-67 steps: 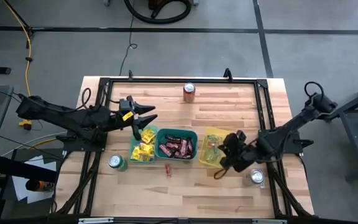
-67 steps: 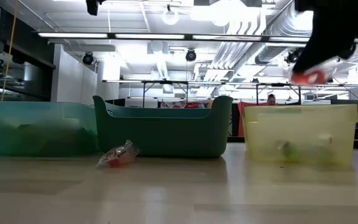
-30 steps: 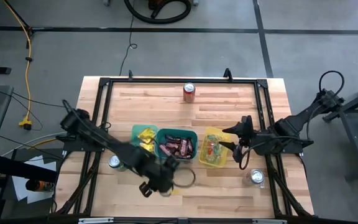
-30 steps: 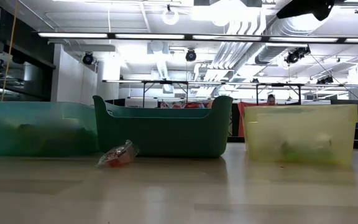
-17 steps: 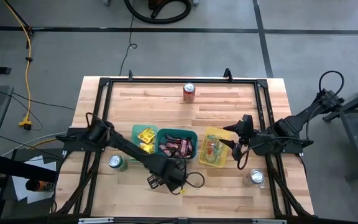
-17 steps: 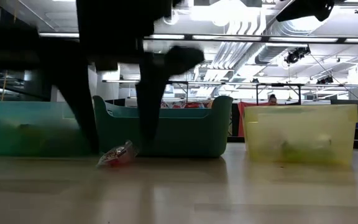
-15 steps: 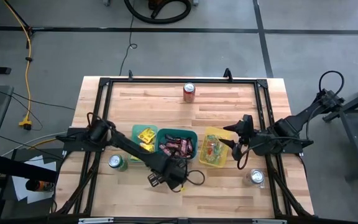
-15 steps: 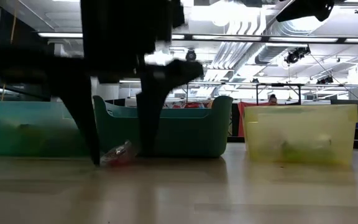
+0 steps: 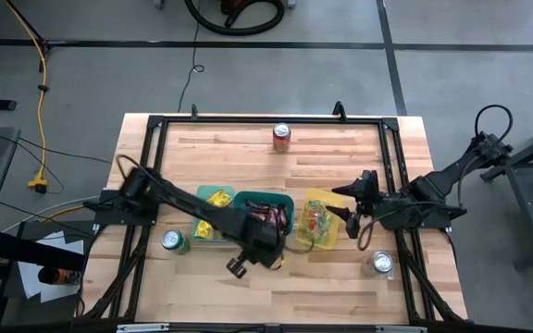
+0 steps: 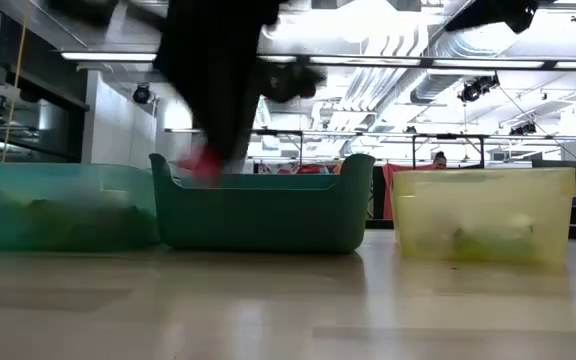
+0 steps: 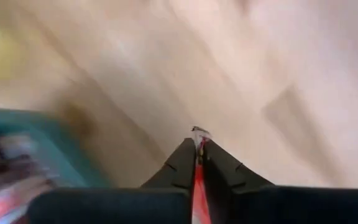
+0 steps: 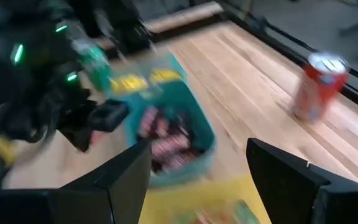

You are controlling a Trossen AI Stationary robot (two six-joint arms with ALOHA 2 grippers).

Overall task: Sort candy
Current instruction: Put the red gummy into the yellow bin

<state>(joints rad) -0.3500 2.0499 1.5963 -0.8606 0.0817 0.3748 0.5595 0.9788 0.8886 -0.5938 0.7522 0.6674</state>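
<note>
Left pincer (image 11: 198,149), clamped on a red-tinted candy (image 11: 197,186), should swing toward three o'clock and release low over the yellow bin (image 9: 315,199); right pincer (image 9: 352,205) waits agape.

— Where do the bins sit on the table (image 9: 340,287)?

— Take the middle bin (image 9: 281,201) as the mark. One bin (image 9: 213,196) stands just left of it, another (image 9: 327,199) just right, candy (image 9: 259,218) lying in it.

— And the cans?

— One can (image 9: 282,136) well behind it, one (image 9: 173,241) left and in front, one (image 9: 381,264) right and in front.

— The tools?

— Left tool (image 9: 268,250) above its front edge; right tool (image 9: 352,211) beyond the right-hand bin.
</note>
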